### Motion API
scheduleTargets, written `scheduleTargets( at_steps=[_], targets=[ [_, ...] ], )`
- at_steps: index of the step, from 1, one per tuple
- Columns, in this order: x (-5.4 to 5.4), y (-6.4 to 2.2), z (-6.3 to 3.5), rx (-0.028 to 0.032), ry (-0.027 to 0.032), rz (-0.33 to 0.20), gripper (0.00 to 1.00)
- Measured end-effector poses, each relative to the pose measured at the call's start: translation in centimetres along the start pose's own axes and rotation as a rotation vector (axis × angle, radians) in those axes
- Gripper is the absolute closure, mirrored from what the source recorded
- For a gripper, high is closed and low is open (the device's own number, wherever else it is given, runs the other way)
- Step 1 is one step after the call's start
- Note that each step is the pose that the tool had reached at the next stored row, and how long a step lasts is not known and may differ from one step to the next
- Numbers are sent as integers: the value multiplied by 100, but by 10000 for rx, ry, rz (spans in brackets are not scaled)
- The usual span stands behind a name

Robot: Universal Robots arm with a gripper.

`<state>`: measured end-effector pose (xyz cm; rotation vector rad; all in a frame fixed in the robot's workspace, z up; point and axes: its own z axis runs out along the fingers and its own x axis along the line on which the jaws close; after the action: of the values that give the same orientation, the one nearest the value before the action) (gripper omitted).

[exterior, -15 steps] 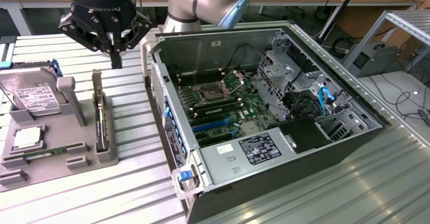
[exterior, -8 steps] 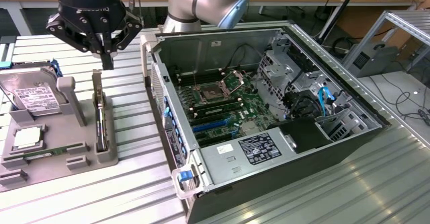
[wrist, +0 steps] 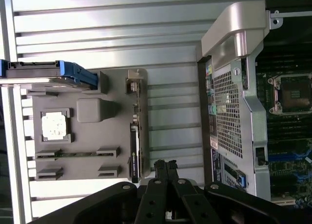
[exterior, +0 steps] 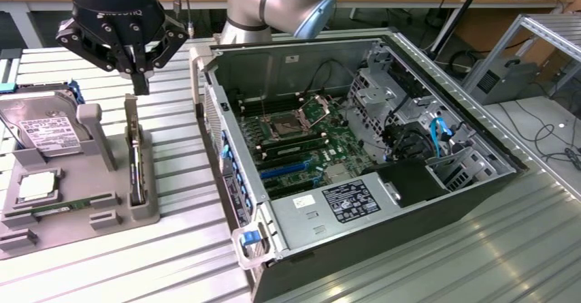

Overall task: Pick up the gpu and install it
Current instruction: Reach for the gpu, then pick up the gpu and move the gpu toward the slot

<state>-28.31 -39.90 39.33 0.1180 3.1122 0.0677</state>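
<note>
**Step in hand: approach to pick-up.** The gpu (exterior: pixel 136 163) is not yet picked up. It stands on its long edge in a slot of the grey fixture tray (exterior: pixel 105 173), with its silver bracket (exterior: pixel 132 116) at the 12 o'clock end in the exterior view. The tray lies at 9 o'clock of the open computer chassis (exterior: pixel 454 194), toward the exterior view's left, and is apart from it.

**Gripper state.** The gripper (exterior: pixel 139 88) has its jaws closed together and grips nothing. In the exterior view it hovers close above the bracket end of the card. No contact is apparent. In the wrist view the gripper (wrist: pixel 165 166) sits to one side of the line of the gpu (wrist: pixel 135 151) rather than directly over it.

**Other parts.** The hard drive (exterior: pixel 37 127) lies at 9 o'clock of the card. A square silver chip (exterior: pixel 37 187) lies at 8 o'clock.

**Requirements of the next move (judgement).**
- The jaws need to open before any grasp is possible.
- The fingers need to centre over the card's thin upper edge, one on each flat face.
- The descent needs to stay clear of the bracket and the tray walls.

**Install site.** The motherboard (exterior: pixel 309 139) lies exposed in the chassis. Its blue expansion slots (exterior: pixel 286 169) sit at 7 o'clock of the processor socket and are unoccupied.
</note>
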Motion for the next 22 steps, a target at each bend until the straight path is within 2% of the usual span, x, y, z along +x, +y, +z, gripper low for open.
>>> scheduleTargets(
  at_steps=[10,11,12,13,14,22],
  targets=[
    [0,0,0,0,0,0,89],
    [0,0,0,0,0,0,83],
    [0,0,0,0,0,0,71],
    [0,0,0,0,0,0,71],
    [0,0,0,1,0,0,64],
    [0,0,0,0,0,0,63]
  ],
)
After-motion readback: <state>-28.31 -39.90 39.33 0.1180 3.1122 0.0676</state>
